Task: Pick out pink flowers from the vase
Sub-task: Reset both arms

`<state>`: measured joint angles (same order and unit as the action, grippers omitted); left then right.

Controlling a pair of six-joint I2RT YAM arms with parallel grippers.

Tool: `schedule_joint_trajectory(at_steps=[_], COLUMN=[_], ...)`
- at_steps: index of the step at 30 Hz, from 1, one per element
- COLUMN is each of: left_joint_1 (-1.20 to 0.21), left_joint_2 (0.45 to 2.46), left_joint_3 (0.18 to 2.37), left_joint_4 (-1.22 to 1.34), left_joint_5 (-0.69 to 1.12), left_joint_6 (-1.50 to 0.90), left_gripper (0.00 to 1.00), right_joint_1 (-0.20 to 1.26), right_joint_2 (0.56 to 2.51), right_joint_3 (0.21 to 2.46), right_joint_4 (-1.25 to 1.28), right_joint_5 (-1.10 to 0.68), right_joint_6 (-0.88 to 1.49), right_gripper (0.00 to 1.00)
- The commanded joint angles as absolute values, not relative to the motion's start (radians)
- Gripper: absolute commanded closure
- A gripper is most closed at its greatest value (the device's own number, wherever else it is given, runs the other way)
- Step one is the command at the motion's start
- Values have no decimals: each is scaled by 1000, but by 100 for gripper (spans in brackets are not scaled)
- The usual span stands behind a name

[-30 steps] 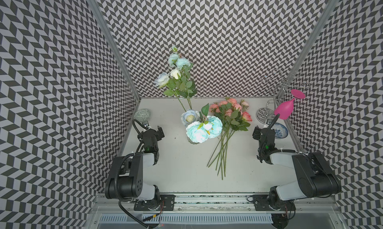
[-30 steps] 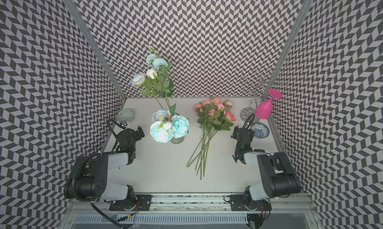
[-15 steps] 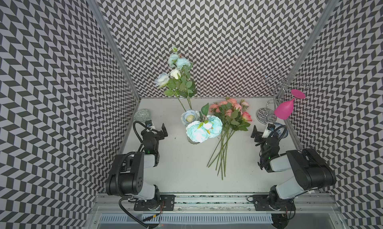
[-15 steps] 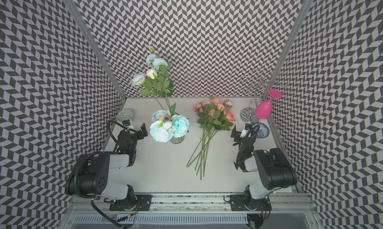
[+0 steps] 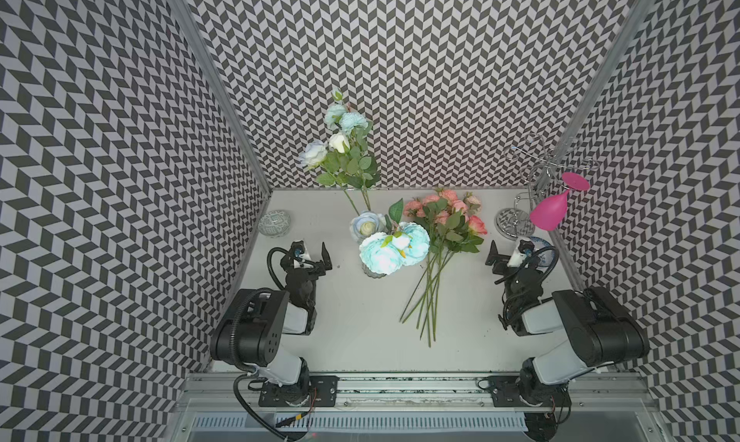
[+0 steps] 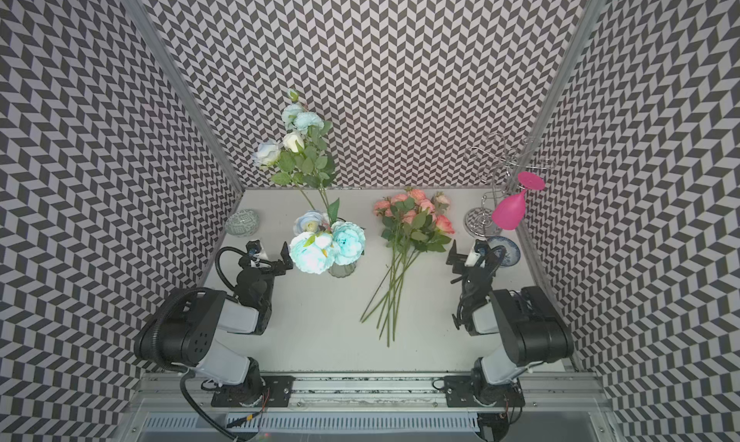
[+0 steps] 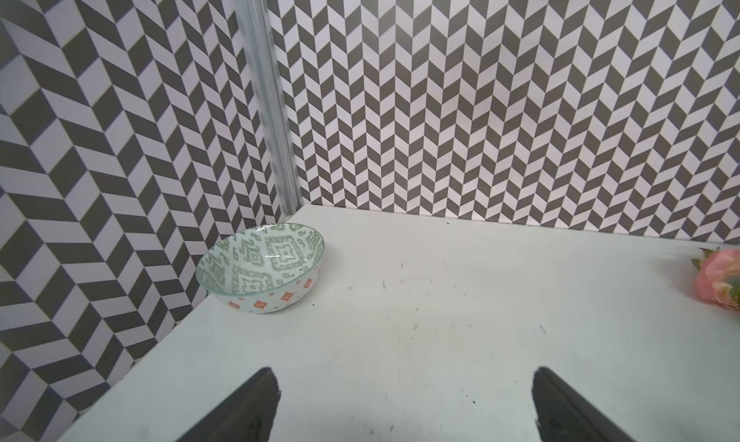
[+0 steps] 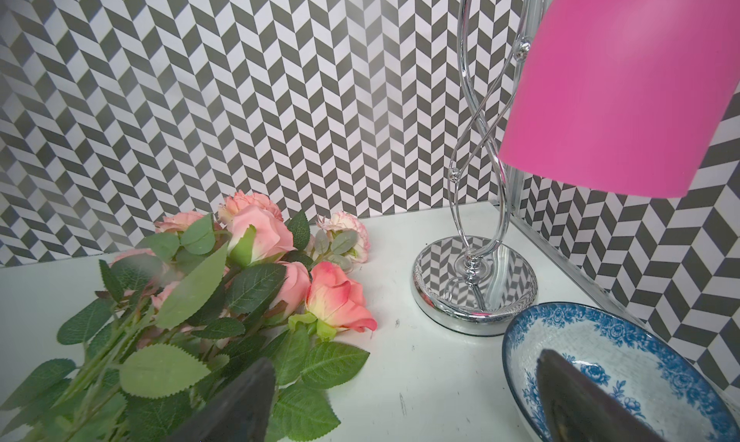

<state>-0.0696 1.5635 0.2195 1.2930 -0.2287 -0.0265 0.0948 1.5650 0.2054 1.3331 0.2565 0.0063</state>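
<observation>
The pink flowers [image 5: 444,219] lie on the white table right of centre, blooms toward the back wall and their green stems [image 5: 428,296] fanned toward the front; nothing holds them. The small clear ribbed vase [image 5: 374,271] stands beside them, mostly hidden under pale blue and white flowers [image 5: 394,248] that stand in it. My left gripper [image 5: 312,252] is open and empty, left of the vase. My right gripper [image 5: 506,252] is open and empty, right of the bouquet. In the right wrist view the pink flowers [image 8: 256,260] lie beside one finger [image 8: 248,400].
A green patterned bowl [image 5: 274,223] sits in the back left corner. A chrome rack [image 5: 514,221] with a hanging magenta wine glass [image 5: 550,211] stands at the back right, with a blue-and-white bowl [image 5: 540,252] just in front, under my right gripper. Patterned walls close three sides.
Both arms have risen a little, and both wrists now point at the back wall. The right gripper's jaws have spread wider. The flowers and vase have not moved.
</observation>
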Motion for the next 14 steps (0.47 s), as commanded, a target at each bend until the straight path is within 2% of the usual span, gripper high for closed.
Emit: schedule_joint_trajectory(at_steps=[1, 7, 14], left_joint_1=[-71, -35, -53], left_joint_2=[1556, 1565, 1560], left_joint_3=[232, 253, 240], left_joint_4=[1298, 1269, 1287], left_joint_5=[-270, -186, -216], left_joint_6=[-14, -29, -17], left_gripper=[0, 0, 0], right_joint_1=[90, 88, 87], right_joint_2=[1574, 1574, 1574], right_joint_3=[197, 197, 197], right_joint_4=[1403, 1405, 1404], right_joint_5=[251, 247, 242], right_joint_6=[-8, -7, -8], right_gripper=[0, 0, 0])
